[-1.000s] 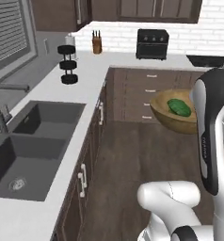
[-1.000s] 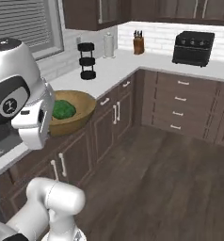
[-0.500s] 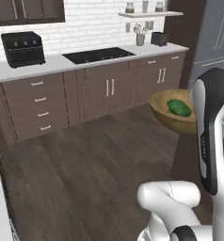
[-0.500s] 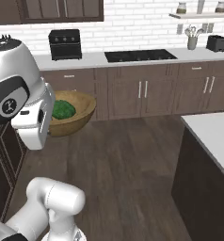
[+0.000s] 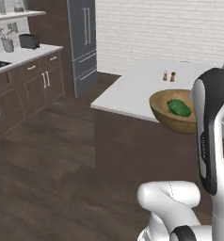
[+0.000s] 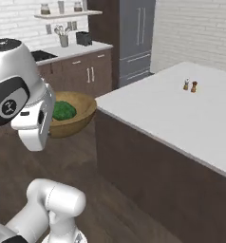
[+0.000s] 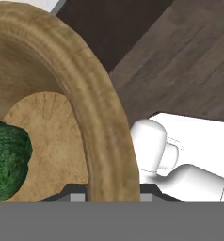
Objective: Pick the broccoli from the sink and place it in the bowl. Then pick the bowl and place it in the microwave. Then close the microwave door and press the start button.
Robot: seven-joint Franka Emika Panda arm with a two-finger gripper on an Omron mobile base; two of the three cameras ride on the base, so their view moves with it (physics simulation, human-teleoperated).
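The wooden bowl (image 5: 166, 117) hangs in the air beside my arm, level, in front of the island's edge. The green broccoli (image 5: 179, 107) lies inside it. From the right base view the bowl (image 6: 81, 116) sits just past my hand, with the broccoli (image 6: 63, 110) in its hollow. In the hand view my gripper (image 7: 111, 193) is shut on the bowl's thick rim (image 7: 102, 127), one finger inside and one outside, and the broccoli (image 7: 5, 160) rests at the lower left. The sink and the microwave are out of view.
A white-topped island (image 5: 132, 87) (image 6: 181, 118) with dark sides stands straight ahead, with two small shakers (image 5: 169, 76) (image 6: 190, 86) on it. A tall grey fridge (image 5: 83, 42) (image 6: 134, 38) and dark cabinets (image 5: 20, 80) line the far wall. Wooden floor lies between.
The whole picture has swung: the base has turned from the sink counter past the stove wall to the island. The bowl with the broccoli stays in my grip, unchanged.
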